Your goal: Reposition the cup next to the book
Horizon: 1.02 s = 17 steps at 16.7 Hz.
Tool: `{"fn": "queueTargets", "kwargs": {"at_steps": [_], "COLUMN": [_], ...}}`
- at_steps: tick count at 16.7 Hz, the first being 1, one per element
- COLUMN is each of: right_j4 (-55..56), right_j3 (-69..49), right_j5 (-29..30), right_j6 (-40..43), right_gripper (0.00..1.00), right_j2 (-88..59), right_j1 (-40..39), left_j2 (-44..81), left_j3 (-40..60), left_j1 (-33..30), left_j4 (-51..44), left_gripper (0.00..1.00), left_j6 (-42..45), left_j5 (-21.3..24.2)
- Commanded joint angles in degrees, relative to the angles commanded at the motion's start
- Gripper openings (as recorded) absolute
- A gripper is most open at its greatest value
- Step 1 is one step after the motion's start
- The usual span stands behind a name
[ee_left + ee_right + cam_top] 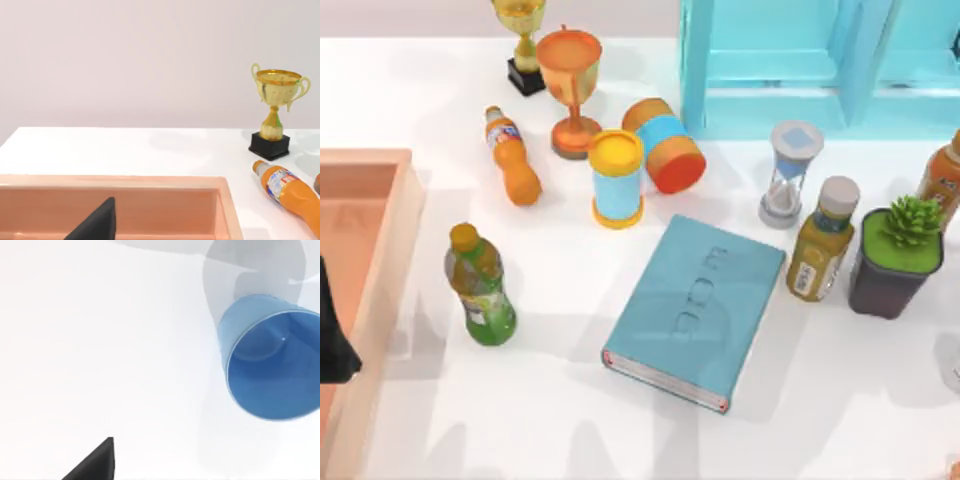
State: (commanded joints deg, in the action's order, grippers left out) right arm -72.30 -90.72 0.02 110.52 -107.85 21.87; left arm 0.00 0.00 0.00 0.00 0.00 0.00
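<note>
Top view: book lying flat near the middle of the table, between green bottle on its left and yellow bottle on its right. Left arm at the left edge, over orange tray.

Left wrist view: dark tip of left gripper above the tray; grip impossible to tell. Trophy standing beyond.

Right wrist view: cup upright on the bare white table, apart from dark tip of right gripper; grip impossible to tell.

Rendered sim tabletop, not a real room: plain white table, blank wall, random props e.g. trophy, hourglass, upper frame.
</note>
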Motion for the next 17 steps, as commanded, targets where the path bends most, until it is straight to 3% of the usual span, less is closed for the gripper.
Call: {"fn": "queueTargets", "kwargs": {"at_steps": [8,17], "right_j4": [0.6,20.4], "right_j3": [0.5,15.0], "right_j5": [0.0,0.0], "right_j6": [0.5,0.4], "right_gripper": [1.0,1.0], "right_j2": [-0.8,-5.9], "right_j1": [-0.1,0.0], "left_j2": [0.0,0.0], "left_j3": [0.0,0.0], "left_j1": [0.0,0.0], "left_j4": [0.0,0.0], "left_gripper": [1.0,1.0], "left_j6": [0.0,0.0], "left_j5": [0.0,0.0]}}
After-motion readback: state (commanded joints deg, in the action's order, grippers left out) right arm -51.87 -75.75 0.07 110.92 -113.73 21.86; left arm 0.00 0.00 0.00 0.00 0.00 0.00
